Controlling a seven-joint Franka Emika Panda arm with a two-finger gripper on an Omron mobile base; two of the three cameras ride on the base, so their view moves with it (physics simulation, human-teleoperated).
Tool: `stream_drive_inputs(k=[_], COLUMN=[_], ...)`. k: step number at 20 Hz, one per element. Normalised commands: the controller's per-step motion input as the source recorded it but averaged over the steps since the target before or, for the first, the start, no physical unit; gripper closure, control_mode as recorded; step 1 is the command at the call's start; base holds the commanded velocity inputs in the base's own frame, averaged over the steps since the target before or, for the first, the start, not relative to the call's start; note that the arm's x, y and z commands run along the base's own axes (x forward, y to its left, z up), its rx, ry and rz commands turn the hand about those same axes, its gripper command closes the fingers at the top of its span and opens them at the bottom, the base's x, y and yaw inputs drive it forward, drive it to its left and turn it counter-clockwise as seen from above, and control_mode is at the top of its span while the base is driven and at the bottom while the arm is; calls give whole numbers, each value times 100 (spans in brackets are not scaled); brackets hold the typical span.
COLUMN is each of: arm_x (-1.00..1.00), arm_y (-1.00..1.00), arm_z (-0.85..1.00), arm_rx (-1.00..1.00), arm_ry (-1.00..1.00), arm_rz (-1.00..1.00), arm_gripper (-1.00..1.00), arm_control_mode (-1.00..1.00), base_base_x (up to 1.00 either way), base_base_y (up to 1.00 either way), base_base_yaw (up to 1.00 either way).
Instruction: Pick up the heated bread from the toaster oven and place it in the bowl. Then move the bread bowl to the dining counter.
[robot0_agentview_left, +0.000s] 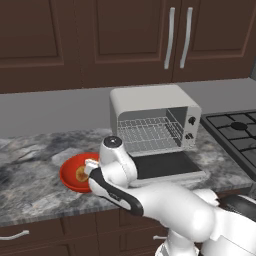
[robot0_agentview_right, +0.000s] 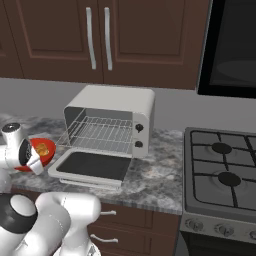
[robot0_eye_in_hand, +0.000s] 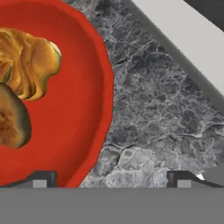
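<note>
The red bowl (robot0_agentview_left: 66, 176) (robot0_agentview_right: 51, 149) (robot0_eye_in_hand: 87, 113) sits on the stone worktop left of the toaster oven (robot0_agentview_left: 150, 107) (robot0_agentview_right: 115, 107). In the bowl lie the heated bread (robot0_eye_in_hand: 13, 120), a smooth brown oval, and beside it a lumpy yellowish pastry (robot0_eye_in_hand: 30, 65). My gripper (robot0_eye_in_hand: 111, 179) hovers low over the bowl's right rim, open, with one fingertip over the bowl and the other over the worktop; nothing is between them. The oven's door (robot0_agentview_left: 165, 167) is dropped open and its wire rack (robot0_agentview_left: 145, 132) is bare. The dining counter is out of view.
A gas stove (robot0_agentview_left: 235, 135) (robot0_agentview_right: 225, 170) stands right of the oven. Dark wall cabinets (robot0_agentview_left: 125, 35) hang above. The open oven door's pale edge (robot0_eye_in_hand: 183, 48) runs close to the bowl. The worktop's front edge (robot0_agentview_left: 50, 212) lies just below the bowl.
</note>
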Motion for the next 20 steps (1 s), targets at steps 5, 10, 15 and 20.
stream_drive_inputs(k=[5,10,15,20], arm_x=[35,31,46,1], arm_y=[15,14,8,0], arm_z=[-19,-41,-19,0], arm_rx=[0,2,2,0], arm_ry=[-1,0,1,1], arm_rz=[-11,-7,-2,0], arm_gripper=[-100,-100,100,100], arm_control_mode=[-100,-100,-100,-100], base_base_x=[0,0,0,0], base_base_y=[0,0,0,0], base_base_yaw=[0,0,0,0])
